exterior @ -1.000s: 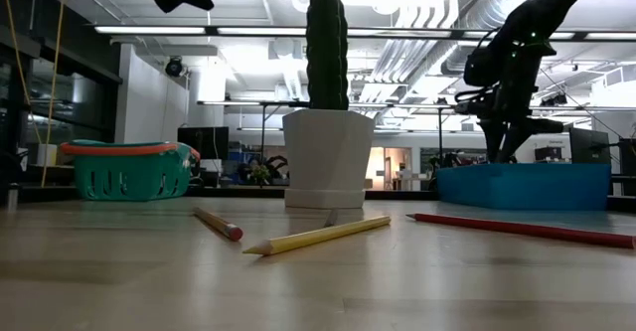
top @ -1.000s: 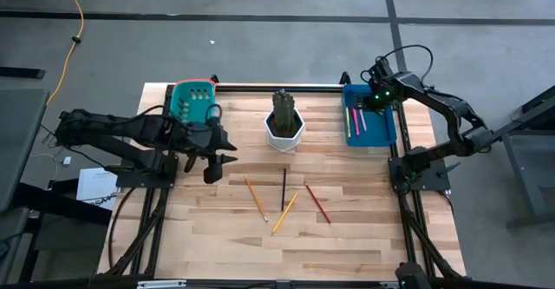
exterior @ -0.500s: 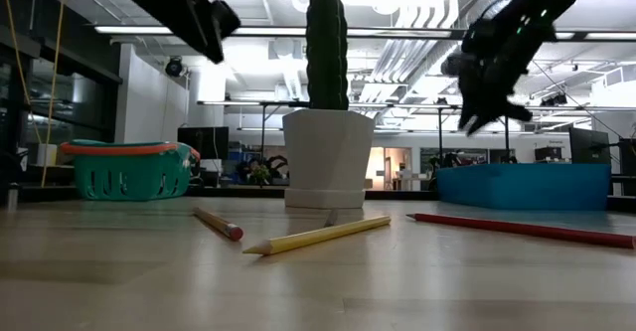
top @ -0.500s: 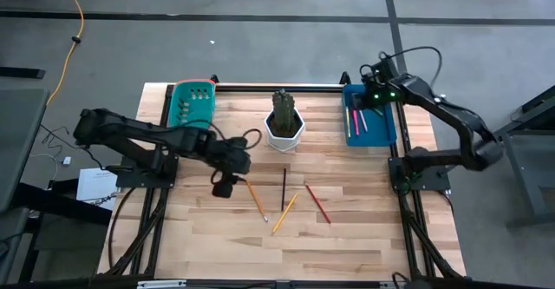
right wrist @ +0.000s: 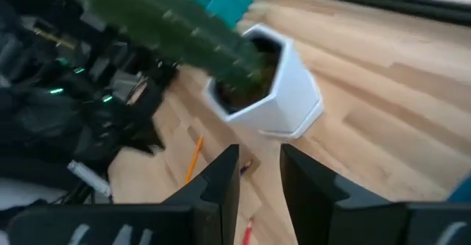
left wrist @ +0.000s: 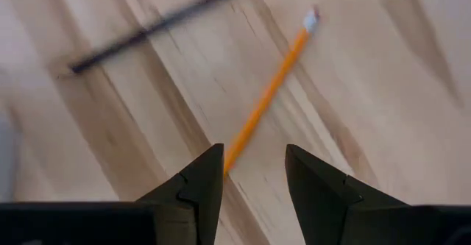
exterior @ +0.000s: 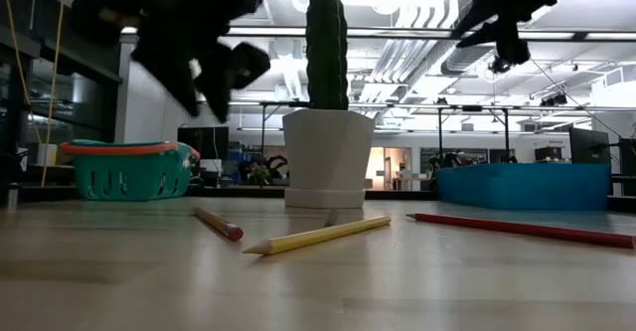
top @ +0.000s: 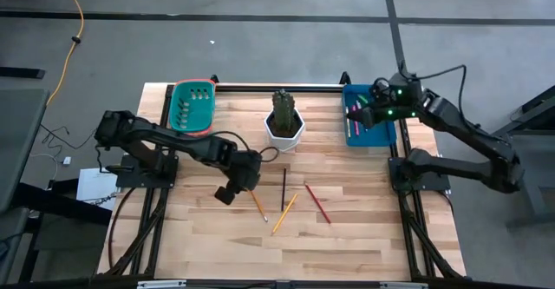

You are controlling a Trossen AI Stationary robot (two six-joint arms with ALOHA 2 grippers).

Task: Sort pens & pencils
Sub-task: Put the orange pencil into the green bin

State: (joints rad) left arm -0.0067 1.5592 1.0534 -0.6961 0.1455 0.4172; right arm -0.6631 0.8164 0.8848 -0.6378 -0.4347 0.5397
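Just ahead of the left gripper (left wrist: 254,173), lined up with the gap between its parted, empty fingers (left wrist: 199,182), lies the orange pencil (left wrist: 268,94), flat on the table (top: 347,228), eraser end pointing away from the tool. Beyond it sits the dark pencil (left wrist: 154,28); in the high view a yellow pencil (top: 284,213) and a red pencil (top: 316,203) lie farther off on the tool's far side, all near each other, not clearly touching. Pencils look light, stiff, thin, likely to roll or skid on the smooth wood, so best taken near mid-length, fingers across the shaft, pressed down close to the table. Left gripper hangs above the table, not yet at pencil level per the low view. Pens (top: 355,119), pink and green, lie in the blue tray (top: 381,133), right under the right gripper (right wrist: 257,173), which is raised, a narrow gap showing between its fingers, nothing held, facing the cactus pot (top: 284,126). Green basket (top: 192,105) sits behind the left arm, well apart from the pencils, probably their bin.
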